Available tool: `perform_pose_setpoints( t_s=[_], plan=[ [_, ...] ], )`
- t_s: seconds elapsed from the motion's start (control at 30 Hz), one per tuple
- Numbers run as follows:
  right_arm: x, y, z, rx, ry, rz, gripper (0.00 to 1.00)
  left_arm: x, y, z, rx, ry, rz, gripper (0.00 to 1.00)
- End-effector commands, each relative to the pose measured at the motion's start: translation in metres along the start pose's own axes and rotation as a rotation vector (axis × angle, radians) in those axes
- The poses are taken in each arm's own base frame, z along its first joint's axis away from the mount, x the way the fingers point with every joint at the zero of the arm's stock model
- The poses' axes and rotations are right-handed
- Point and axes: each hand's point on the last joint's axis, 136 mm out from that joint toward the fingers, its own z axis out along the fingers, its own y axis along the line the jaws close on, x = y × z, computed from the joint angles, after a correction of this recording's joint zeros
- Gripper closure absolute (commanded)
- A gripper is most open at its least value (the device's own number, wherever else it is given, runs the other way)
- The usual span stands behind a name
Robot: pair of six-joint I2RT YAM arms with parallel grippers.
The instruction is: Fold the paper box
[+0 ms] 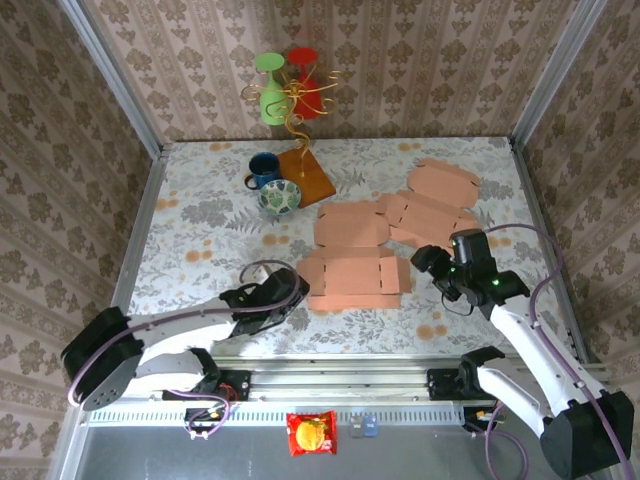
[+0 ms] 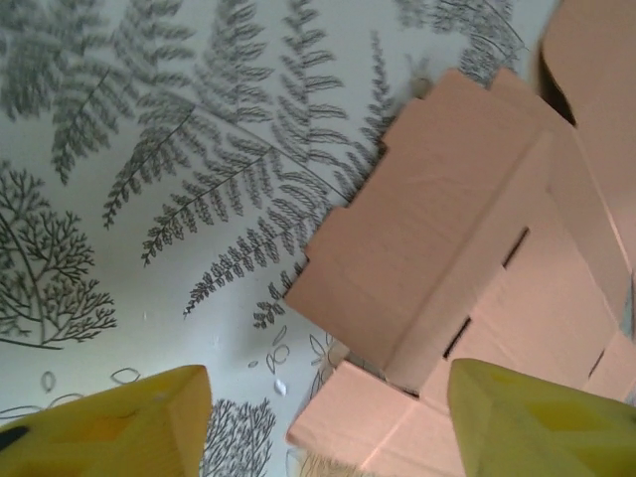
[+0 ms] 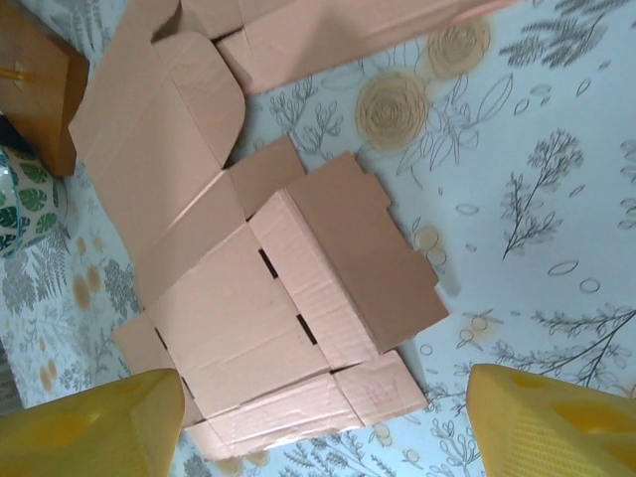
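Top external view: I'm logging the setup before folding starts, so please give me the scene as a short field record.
nearest box blank: lying unfolded between the two claws
left claw: open, near the blank's left end
right claw: open, near its right end
other blank: unfolded, farther back
bowl: beside blue mug
cup stand: wooden base, behind the bowl

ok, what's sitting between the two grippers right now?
The nearest flat cardboard box blank fills most of the stretch from the left gripper to the right gripper. The top external view shows it.
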Motion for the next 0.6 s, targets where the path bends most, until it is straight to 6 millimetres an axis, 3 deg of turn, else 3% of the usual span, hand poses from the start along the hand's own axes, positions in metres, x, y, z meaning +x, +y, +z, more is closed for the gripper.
perform_pose_setpoints(
  t_s=[0.0, 0.27, 0.57],
  plan=[
    [0.011, 0.014, 0.004, -0.058, 0.059, 0.017, 0.23, -0.001, -0.025, 0.003, 0.127, -0.044, -0.224, 0.39],
    [0.027, 0.009, 0.022, -0.056, 0.112, 0.037, 0.24, 0.008, -0.019, 0.010, 0.123, -0.043, -0.313, 0.42],
    [0.035, 0.008, 0.031, -0.052, 0.146, 0.045, 0.23, 0.009, -0.025, 0.024, 0.145, -0.048, -0.361, 0.58]
  ],
)
